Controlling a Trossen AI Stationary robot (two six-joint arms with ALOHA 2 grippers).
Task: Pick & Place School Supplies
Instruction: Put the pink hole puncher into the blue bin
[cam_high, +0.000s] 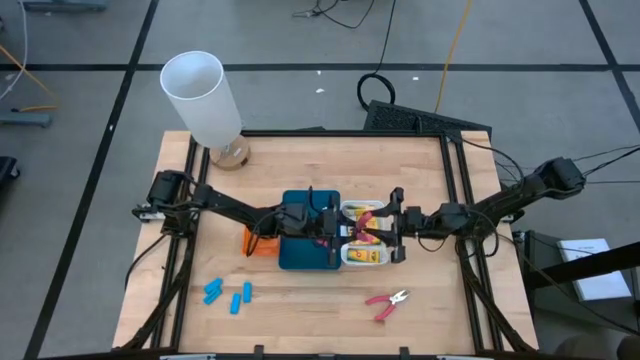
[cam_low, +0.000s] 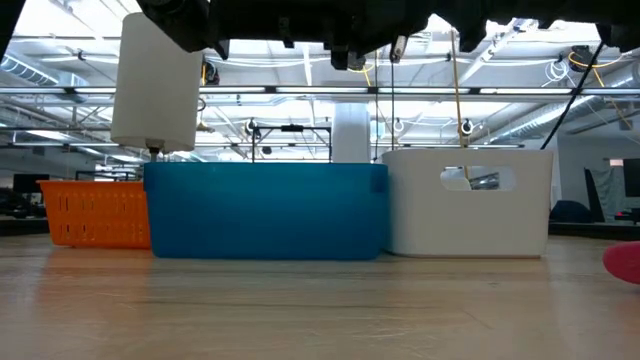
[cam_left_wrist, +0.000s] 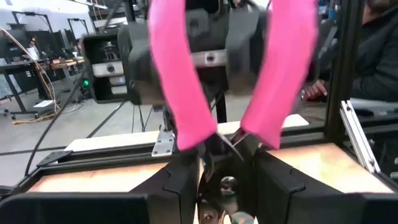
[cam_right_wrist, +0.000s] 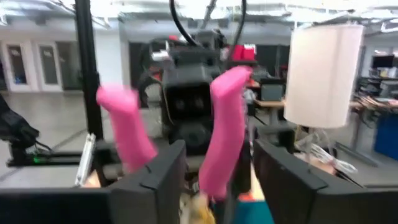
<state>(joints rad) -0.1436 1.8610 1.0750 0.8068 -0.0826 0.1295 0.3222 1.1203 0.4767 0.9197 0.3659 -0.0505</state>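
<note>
- One pair of pink-handled pliers (cam_high: 362, 228) is up in the air between the two arms, over the white tray (cam_high: 345, 258). It hangs above the middle of the worktop (cam_high: 300, 170), not yet set down anywhere.
- The left gripper (cam_high: 330, 226) has its jaws narrowed on the metal nose of these pliers. In its wrist view the two pink handles fan out from between its fingers.
- The right gripper (cam_high: 383, 228) faces it from the other side. Its jaws stand apart with one pink handle between them and a gap showing — a loose hold at most, as far as I can judge.
- Already placed, it seems: yellow packets (cam_high: 368, 257) lie inside the white tray.
- The blue tray (cam_high: 300, 250) and the orange tray (cam_high: 257, 245) sit beside it; the arms hide what they hold.
- Left to do: a second pair of pliers (cam_high: 388, 303) lies loose on the worktop near the front edge.
- Four light-blue pieces (cam_high: 213, 290) also lie loose, front left — well apart from any tray.
- My judgement: somewhere past the middle, with six items to go counting the pliers in hand.
</note>
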